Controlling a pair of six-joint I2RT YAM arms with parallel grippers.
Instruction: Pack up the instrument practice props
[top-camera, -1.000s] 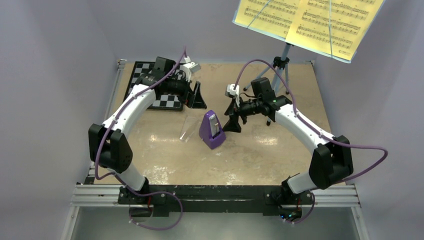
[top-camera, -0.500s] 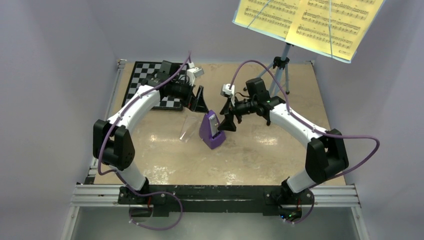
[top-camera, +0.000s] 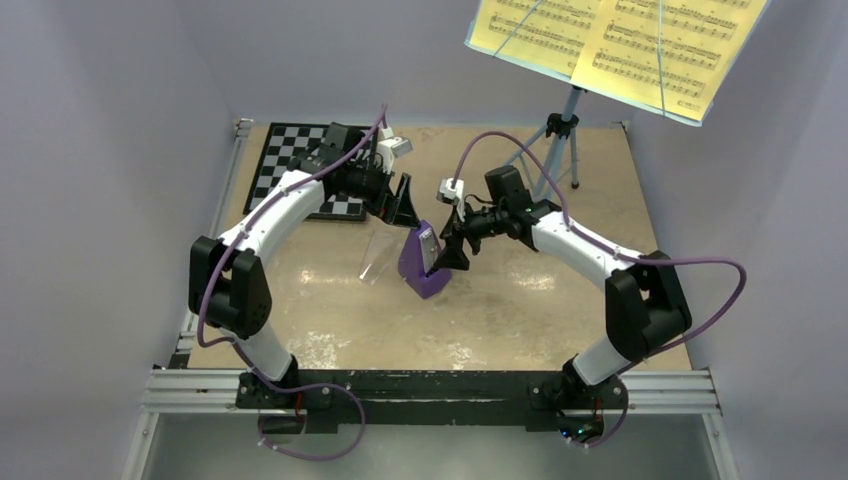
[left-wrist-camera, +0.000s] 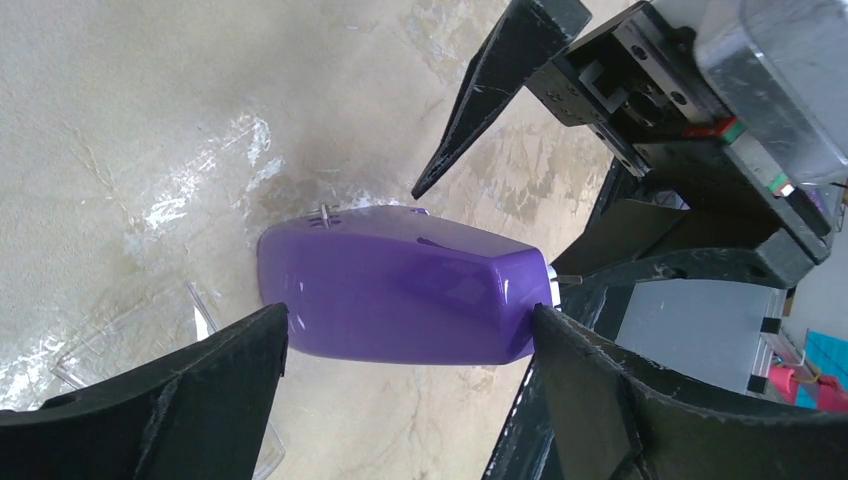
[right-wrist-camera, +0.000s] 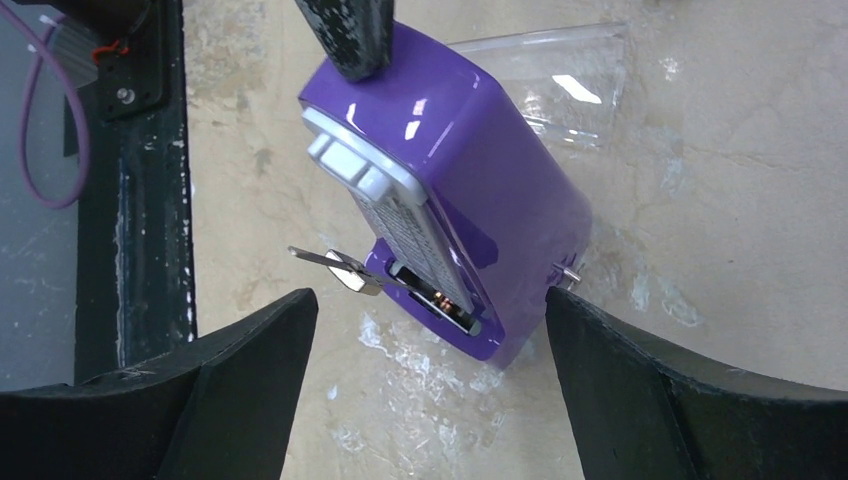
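Both left claw (top-camera: 402, 212) and right claw (top-camera: 450, 250) hem metronome (top-camera: 422, 262).

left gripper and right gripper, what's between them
The purple metronome: the top view shows the left gripper and the right gripper flanking it.

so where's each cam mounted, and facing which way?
Top external: above and behind the bases, looking down on the beige table; both arms, left gripper and right gripper flanking a small purple pyramid metronome.
Left wrist: faces along its open fingers at the metronome's side; right gripper's finger beyond.
Right wrist: faces down past its open fingers at the metronome's front; left gripper's finger above.
Shared: the metronome in all; each wrist view shows the other gripper.
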